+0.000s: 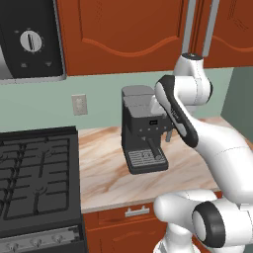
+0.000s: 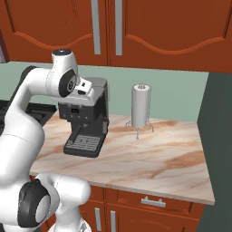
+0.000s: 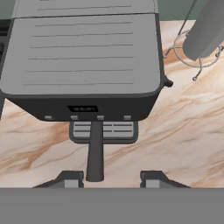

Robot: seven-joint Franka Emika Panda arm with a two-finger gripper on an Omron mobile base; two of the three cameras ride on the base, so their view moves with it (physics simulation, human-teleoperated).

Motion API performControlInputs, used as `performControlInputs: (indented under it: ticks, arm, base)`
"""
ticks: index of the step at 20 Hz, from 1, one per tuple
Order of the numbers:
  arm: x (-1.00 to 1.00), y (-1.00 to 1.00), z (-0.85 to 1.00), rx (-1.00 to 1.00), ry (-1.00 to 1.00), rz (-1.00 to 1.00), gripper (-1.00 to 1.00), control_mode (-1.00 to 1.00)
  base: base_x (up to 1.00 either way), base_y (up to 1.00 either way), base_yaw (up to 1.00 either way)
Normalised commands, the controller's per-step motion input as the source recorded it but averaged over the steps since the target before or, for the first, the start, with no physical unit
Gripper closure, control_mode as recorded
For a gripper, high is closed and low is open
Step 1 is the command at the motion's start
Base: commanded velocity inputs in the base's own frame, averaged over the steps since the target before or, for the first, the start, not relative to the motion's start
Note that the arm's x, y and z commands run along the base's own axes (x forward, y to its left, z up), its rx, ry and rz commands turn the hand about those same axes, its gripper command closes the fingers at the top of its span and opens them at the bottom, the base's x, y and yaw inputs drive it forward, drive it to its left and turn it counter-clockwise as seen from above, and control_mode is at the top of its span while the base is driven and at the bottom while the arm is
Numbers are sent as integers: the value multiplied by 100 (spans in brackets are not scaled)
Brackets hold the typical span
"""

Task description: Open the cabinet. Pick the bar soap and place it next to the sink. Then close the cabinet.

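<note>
Both cabinet point(image 2: 108, 27) doors were shut; soap presumably inside, unseen. Your jaws point(image 3: 105, 178) were open and empty above the coffee machine point(image 3: 83, 65). Opening step pending: you needed to reach a handle point(image 2: 95, 27).

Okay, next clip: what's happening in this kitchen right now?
Nothing is being handled yet. The robot's arm is folded above the coffee machine on the marble counter, its claw pointing down over the machine and holding nothing. The cabinet overhead has both doors shut, so no soap can be seen. A paper-towel roll stands to the machine's right.
</note>
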Motion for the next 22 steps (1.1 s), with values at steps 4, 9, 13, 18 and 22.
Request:
performControlInputs:
  ticks: [4,9,13,18,22]
  arm:
    - [-22,0,0,0,-1,0,-100,-100]
    - [-24,0,9,0,-4,0,-100,-100]
    - [-37,-8,28,1,-12,-7,-100,-100]
    - [-43,-18,35,3,-17,-13,-100,-100]
    - [-20,-26,33,7,-31,-9,-100,-100]
  base:
    - [0,0,0]
    - [0,0,0]
    - [0,0,0]
    - [0,0,0]
    - [0,0,0]
